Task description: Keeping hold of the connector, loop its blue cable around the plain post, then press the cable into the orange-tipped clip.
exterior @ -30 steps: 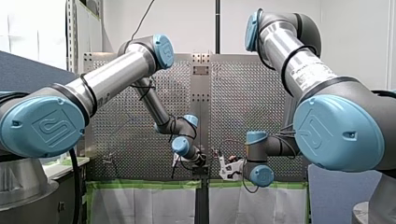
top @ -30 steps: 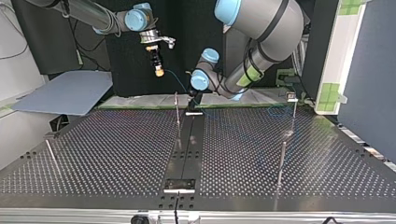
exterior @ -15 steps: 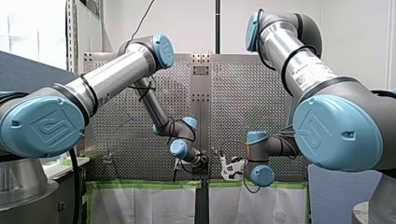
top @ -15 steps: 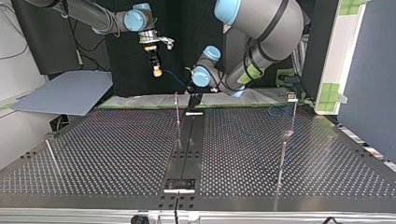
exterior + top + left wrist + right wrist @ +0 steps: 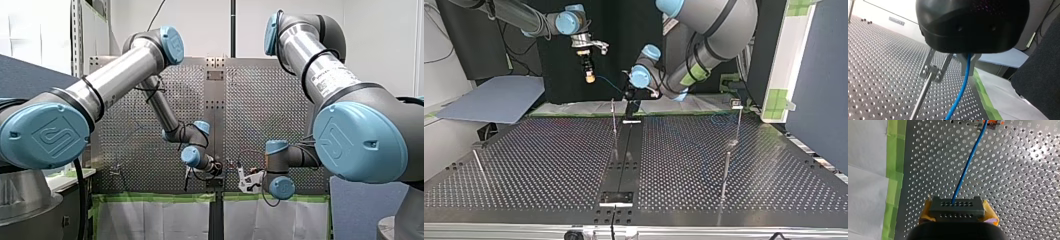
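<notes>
I noted the table (image 5: pixel 1010 170) as perforated bare metal with a bright sheen. The blue cable (image 5: pixel 968 165) wore a smooth plastic jacket; its connector (image 5: pixel 956 208) looked matt dark plastic. The post (image 5: pixel 920 97) was smooth satin metal. Green tape (image 5: pixel 894 170) edged matt white sheeting (image 5: pixel 865 157). Joint caps (image 5: pixel 45 135) were glossy blue plastic.

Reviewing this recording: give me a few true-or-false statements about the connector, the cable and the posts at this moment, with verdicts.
1. The right hand grips the black connector between yellow pads. True.
2. The blue cable is unplugged from the connector. False: it leaves the connector's face and runs ahead toward the orange-tipped clip.
3. In the left wrist view, a metal post stands beside the cable. True.
4. In the top view, the right hand rests on the perforated table. False: it hangs in the air, off the surface.
</notes>
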Controlling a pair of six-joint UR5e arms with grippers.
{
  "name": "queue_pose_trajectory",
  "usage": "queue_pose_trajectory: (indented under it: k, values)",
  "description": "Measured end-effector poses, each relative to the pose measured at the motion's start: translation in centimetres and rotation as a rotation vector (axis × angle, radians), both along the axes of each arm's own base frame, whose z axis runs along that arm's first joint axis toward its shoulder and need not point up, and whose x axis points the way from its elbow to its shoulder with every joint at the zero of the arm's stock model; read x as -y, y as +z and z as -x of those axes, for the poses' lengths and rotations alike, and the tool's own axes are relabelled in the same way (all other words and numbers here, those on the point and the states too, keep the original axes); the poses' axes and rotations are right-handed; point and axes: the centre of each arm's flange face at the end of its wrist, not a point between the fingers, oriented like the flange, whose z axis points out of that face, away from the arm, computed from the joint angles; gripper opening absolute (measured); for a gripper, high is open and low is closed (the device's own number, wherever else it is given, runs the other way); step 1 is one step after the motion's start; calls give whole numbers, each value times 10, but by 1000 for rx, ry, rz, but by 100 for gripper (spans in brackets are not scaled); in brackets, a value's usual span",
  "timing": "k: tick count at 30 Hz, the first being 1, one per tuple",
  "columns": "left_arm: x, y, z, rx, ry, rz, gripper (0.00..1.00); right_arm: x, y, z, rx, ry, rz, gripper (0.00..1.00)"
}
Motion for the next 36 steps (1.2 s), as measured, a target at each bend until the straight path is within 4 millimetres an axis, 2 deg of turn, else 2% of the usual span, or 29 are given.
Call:
queue_pose_trajectory:
  k: [6,16,36]
  values:
    - [-1,-4,9,15,-3,15,0,6,1,4,2,-12,3,0]
    - [0,-1,2,43,42,84,0,19,3,10,7,-35,15,0]
    - [-5,0,0,85,135,25,0,30,5,15,8,-48,26,0]
